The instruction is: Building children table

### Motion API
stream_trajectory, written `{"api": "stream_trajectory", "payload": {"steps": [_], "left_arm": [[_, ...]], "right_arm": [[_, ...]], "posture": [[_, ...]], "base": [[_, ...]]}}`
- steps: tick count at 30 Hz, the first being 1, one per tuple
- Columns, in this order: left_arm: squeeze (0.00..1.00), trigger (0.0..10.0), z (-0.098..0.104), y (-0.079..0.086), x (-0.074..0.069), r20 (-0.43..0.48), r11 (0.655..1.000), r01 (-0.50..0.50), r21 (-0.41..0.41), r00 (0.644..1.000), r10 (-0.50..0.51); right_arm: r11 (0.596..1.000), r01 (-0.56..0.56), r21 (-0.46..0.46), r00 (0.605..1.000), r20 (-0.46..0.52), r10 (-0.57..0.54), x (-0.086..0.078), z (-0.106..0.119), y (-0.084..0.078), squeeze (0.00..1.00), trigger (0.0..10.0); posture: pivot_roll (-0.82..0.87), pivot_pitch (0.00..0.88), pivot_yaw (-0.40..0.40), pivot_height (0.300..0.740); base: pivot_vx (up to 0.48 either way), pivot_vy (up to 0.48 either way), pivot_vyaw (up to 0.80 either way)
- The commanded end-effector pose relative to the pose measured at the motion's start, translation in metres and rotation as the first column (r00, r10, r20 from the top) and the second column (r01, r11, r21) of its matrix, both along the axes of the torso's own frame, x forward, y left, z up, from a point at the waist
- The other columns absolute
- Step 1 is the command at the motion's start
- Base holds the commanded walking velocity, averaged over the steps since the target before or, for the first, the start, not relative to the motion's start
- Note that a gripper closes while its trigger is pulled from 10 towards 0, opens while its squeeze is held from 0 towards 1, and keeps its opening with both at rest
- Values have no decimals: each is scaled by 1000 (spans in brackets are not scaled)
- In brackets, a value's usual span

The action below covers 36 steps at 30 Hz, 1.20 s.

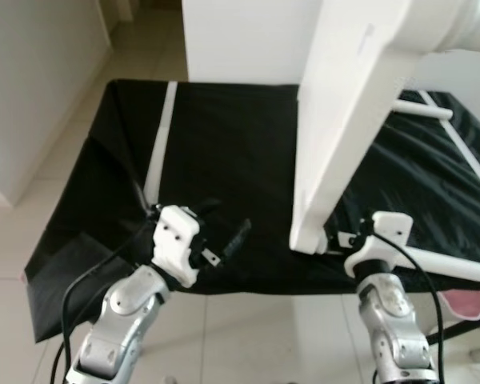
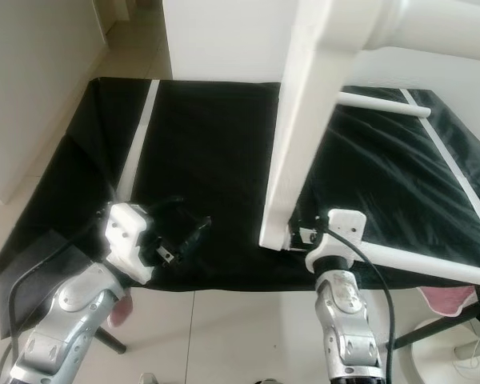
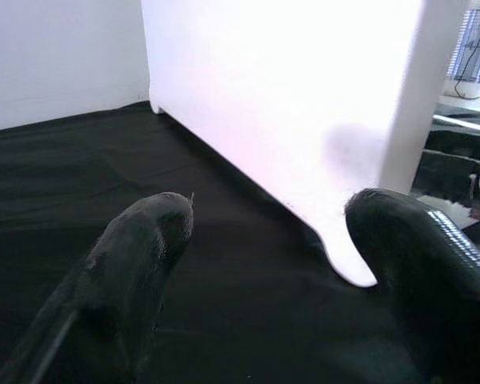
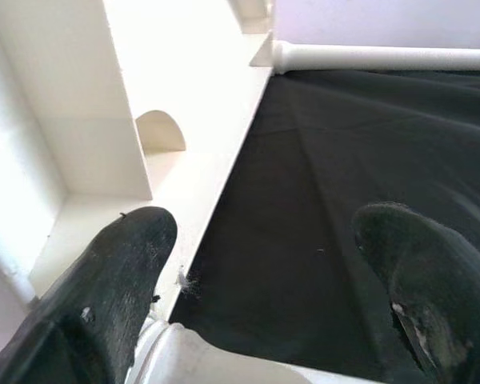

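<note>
Grippers, two, both at the near edge of the black cloth. Left gripper: two black fingers spread wide, nothing between them, hovering over the cloth just left of the table's lower corner. Right gripper: fingers also spread wide and empty, one fingertip lying beside the panel's inner ledge, close to the same corner.

Table, one, white painted, smooth, flat panels with a rounded corner; stands tilted on edge on the cloth, its lower corner between the two grippers.

Legs, three visible, white, round: one lying on the cloth right of that corner, another farther back, a third jutting from the table's upper corner.

Cloth, one, matt, slightly creased, with pale stripes.

Floor, pale glossy tiles, around the cloth.
</note>
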<state>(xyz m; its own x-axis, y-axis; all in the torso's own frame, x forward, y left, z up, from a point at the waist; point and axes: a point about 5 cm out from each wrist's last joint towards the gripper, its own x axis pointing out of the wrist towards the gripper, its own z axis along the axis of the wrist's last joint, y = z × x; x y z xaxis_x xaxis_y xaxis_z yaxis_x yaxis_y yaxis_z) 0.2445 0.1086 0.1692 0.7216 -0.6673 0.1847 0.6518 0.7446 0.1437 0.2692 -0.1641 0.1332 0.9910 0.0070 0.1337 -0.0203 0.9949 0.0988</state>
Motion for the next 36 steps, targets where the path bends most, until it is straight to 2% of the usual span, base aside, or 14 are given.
{"api": "stream_trajectory", "payload": {"steps": [1, 4, 8, 11, 13, 14, 16, 17, 19, 21, 25, 26, 28, 36], "left_arm": [[0, 10000, -1, -2, -4, -6, 1000, 19, 9, 1000, -19], [0, 10000, -3, -4, -7, -9, 999, 35, 31, 999, -35], [0, 10000, -4, -5, -9, -15, 998, 51, 46, 999, -51], [0, 10000, -5, -3, -10, -21, 997, 58, 51, 998, -57], [0, 10000, -5, -1, -10, -25, 997, 55, 55, 998, -54], [0, 10000, -5, -1, -10, -25, 997, 55, 55, 998, -54], [0, 10000, -5, -1, -10, -26, 997, 58, 57, 998, -57], [0, 10000, -5, -1, -10, -26, 997, 58, 57, 998, -57], [0, 10000, -5, -1, -11, -27, 994, 82, 70, 996, -80], [0, 10000, -5, -2, -11, -26, 993, 89, 76, 996, -87], [0, 10000, -5, -3, -11, -38, 989, 126, 83, 992, -123], [0, 10000, -5, -3, -11, -38, 989, 126, 83, 992, -123], [0, 10000, -5, -4, -11, -41, 984, 148, 95, 989, -145], [0, 10000, -3, -5, -10, -34, 983, 152, 98, 988, -149]], "right_arm": [[998, -59, 10, 998, -28, 59, 2, -5, 12, 0, 10000], [996, -82, 21, 996, -27, 82, 6, -6, 22, 0, 10000], [997, -78, 22, 997, -27, 79, 6, -6, 22, 0, 10000], [999, -24, 30, 1000, -18, 24, 2, -6, 13, 0, 10000], [998, 46, 35, 999, 5, -46, -8, -5, -1, 0, 10000], [998, 46, 35, 999, 5, -46, -8, -5, -1, 0, 10000], [997, 59, 40, 998, 18, -60, -22, -4, -6, 0, 10000], [997, 59, 40, 998, 18, -60, -22, -4, -6, 0, 10000], [999, 27, 19, 1000, 10, -28, -37, -6, -5, 0, 10000], [1000, 15, 10, 1000, 8, -15, -42, -7, -5, 0, 10000], [987, -161, -25, 987, -13, 161, -59, -8, 8, 0, 10000], [987, -161, -25, 987, -13, 161, -59, -8, 8, 0, 10000], [962, -269, -49, 963, -32, 267, -62, -10, 16, 0, 10000], [964, -262, -48, 965, 3, 263, -46, -6, 26, 0, 10000]], "posture": [[49, 76, -59, 740], [55, 72, -66, 740], [58, 71, -69, 740], [57, 72, -69, 740], [55, 75, -70, 740], [55, 75, -70, 740], [50, 77, -68, 740], [50, 77, -68, 740], [40, 79, -63, 740], [40, 79, -63, 740], [20, 81, -44, 740], [20, 81, -44, 740], [15, 81, -39, 740], [31, 75, -39, 740]], "base": [[0, 0, 0], [0, 0, 0], [0, 0, 0], [0, 0, 0], [0, 0, 0], [0, 0, 0], [0, 0, 0], [0, 0, 0], [0, 0, 0], [0, 0, 0], [0, 0, 0], [0, 0, 0], [0, 0, 0], [0, 0, 0]]}}
